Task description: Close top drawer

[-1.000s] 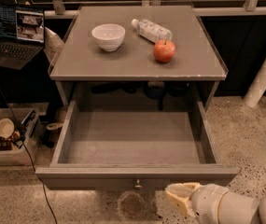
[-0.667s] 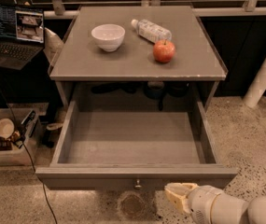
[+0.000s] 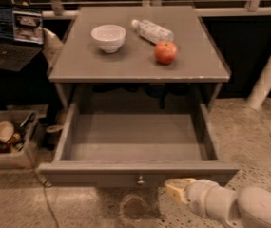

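Observation:
The top drawer (image 3: pixel 137 170) of the grey cabinet is pulled mostly open toward me, and its shallow grey box has dark things at the back. Its flat front carries a small round metal knob (image 3: pixel 140 179) at centre. My gripper (image 3: pixel 179 190), with pale yellow tips on a white arm, sits low at the bottom right. It is just in front of the drawer front and right of the knob. I cannot see whether it touches the front.
On the cabinet top (image 3: pixel 140 68) stand a white bowl (image 3: pixel 108 37), a lying plastic bottle (image 3: pixel 151 31) and a red apple (image 3: pixel 165 52). A laptop (image 3: pixel 12 37) sits at the left, a box of clutter (image 3: pixel 6 139) on the floor below it. A white post (image 3: pixel 268 75) stands at the right.
My gripper and arm have moved lower, staying by the drawer front. The drawer is slightly less open than before.

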Robot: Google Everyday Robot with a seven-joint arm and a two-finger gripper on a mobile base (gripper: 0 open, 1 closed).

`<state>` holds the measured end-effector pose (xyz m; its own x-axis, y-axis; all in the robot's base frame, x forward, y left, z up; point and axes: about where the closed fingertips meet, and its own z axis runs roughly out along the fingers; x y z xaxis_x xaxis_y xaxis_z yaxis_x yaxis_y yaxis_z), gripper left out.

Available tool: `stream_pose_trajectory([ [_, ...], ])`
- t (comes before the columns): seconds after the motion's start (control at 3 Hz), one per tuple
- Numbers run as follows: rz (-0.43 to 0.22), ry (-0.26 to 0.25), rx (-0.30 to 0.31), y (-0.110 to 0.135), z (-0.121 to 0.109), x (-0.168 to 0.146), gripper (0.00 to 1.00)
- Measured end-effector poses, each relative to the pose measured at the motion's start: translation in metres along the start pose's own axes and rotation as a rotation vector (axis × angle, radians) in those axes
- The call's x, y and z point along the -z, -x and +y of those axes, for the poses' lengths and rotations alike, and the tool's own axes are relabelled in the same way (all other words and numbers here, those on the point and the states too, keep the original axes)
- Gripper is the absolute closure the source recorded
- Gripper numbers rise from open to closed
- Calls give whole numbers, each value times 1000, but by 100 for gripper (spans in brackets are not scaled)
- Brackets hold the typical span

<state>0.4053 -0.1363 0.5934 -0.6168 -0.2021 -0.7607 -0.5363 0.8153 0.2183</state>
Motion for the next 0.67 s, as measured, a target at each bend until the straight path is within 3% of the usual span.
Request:
stream_pose_trajectory([
  [0.33,-1,17,42,4,-17,-12,100],
  [0.67,-1,17,42,4,-16,-12,100],
])
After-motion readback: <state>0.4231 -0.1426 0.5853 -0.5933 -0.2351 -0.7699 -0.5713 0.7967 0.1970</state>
